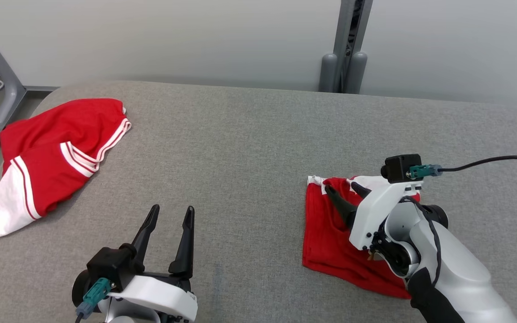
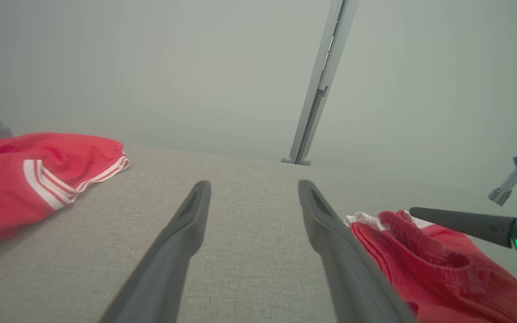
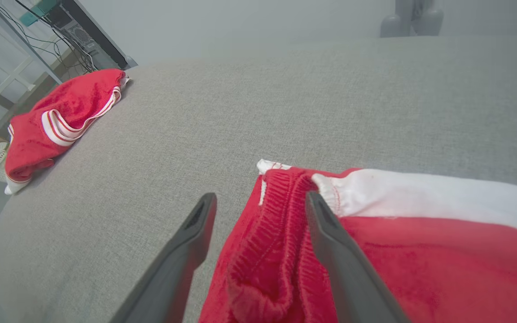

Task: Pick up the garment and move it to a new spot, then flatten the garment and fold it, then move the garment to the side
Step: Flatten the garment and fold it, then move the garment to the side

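The garment (image 1: 330, 242) is a red piece with white trim, folded into a small square on the right of the grey table (image 1: 249, 148). My right gripper (image 1: 340, 185) hangs over its far left corner with its fingers spread open. In the right wrist view the ribbed red waistband (image 3: 281, 215) bulges up between the two fingers, and the white band (image 3: 420, 197) runs off to the right. My left gripper (image 1: 172, 209) stands open above bare table at the front left, holding nothing. The left wrist view has the garment (image 2: 442, 269) to the right of its fingers (image 2: 330, 233).
A second red garment with white stripes (image 1: 56, 152) lies crumpled at the table's far left edge, partly hanging over it. A grey post (image 1: 343, 54) stands behind the table's far edge. A black cable (image 1: 492, 161) runs from my right wrist.
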`<state>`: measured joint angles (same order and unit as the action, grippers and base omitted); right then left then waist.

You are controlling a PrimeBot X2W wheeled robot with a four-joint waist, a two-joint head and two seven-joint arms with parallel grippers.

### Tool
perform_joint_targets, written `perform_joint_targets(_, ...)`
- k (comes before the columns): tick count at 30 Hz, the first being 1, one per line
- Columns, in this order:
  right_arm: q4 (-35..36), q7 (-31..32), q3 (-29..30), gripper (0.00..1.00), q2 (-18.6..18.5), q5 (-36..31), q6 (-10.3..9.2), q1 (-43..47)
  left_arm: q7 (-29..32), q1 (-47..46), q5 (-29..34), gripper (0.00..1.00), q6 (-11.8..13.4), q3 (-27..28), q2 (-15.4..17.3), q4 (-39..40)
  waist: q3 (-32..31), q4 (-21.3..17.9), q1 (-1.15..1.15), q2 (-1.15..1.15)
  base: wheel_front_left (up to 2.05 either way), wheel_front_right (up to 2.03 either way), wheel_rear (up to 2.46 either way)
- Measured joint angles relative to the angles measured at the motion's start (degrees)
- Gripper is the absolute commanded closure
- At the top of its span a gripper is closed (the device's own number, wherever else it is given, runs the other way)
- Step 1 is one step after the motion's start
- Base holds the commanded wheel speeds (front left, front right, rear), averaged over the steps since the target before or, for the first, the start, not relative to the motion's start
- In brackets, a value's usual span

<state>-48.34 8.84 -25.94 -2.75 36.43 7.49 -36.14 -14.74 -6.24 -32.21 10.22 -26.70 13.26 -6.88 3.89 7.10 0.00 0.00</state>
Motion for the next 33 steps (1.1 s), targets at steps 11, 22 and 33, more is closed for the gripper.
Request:
perform_joint_targets(11, 6.0, -3.3, 7.4, 0.0, 0.0, -4.5, 0.0, -0.8, 0.0, 0.8, 0.1, 0.0, 0.7, 0.4, 0.7, 1.2, -0.7, -4.0, 0.0, 0.0, 0.0, 0.0, 0.0)
perform_joint_targets(22, 14.8, 6.9, 16.8, 0.0, -5.7, -10.1, 0.0, 9.7, 0.4, 0.6, 0.4, 0.0, 0.9, -0.5, 0.8, 2.2, 1.2, -4.9, 0.0, 0.0, 0.0, 0.0, 0.0)
perform_joint_targets(33, 18.4, 15.3, 18.9, 0.0, -7.7, -4.2, 0.0, 15.5, 0.5, -1.1, 0.6, 0.0, 0.7, -1.2, 0.8, 1.8, 3.8, -2.3, 0.0, 0.0, 0.0, 0.0, 0.0)
